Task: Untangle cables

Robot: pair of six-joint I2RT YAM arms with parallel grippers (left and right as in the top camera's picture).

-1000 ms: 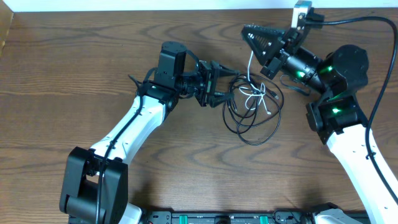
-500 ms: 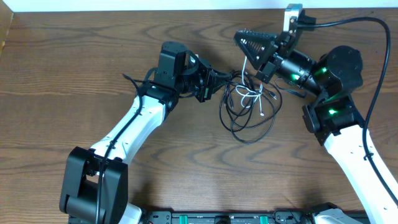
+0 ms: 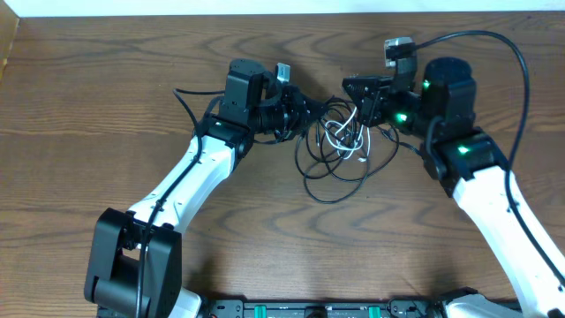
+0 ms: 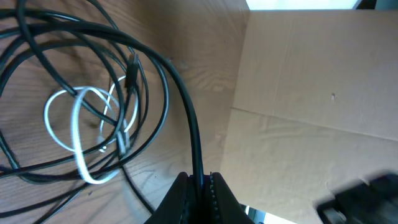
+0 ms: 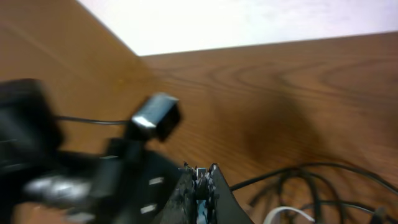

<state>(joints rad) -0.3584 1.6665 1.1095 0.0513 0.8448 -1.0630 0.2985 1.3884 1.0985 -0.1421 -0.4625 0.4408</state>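
Note:
The cables point(image 3: 340, 150) lie in a loose tangle on the wooden table between my two grippers: black loops around a short white cable point(image 3: 342, 132). My left gripper point(image 3: 307, 110) is at the tangle's left edge. In the left wrist view it point(image 4: 200, 183) is shut on a black cable point(image 4: 186, 112) that arcs away from the jaws towards the white loops point(image 4: 74, 134). My right gripper point(image 3: 351, 91) is at the tangle's top right. In the right wrist view it point(image 5: 202, 177) is shut on a small silvery plug end, seemingly the white cable's, with black loops point(image 5: 311, 171) beyond.
The table's far edge point(image 3: 265, 12) runs well behind both grippers. A brown cardboard panel point(image 4: 311, 93) stands at the table's side. The right arm's own thick black wire point(image 3: 516, 62) arches above its wrist. The left arm point(image 5: 37, 137) shows blurred just ahead of the right gripper.
My left gripper, open a second ago, has shut on a black cable. My right gripper has swung left and down towards the tangle, and the tangle has shifted left.

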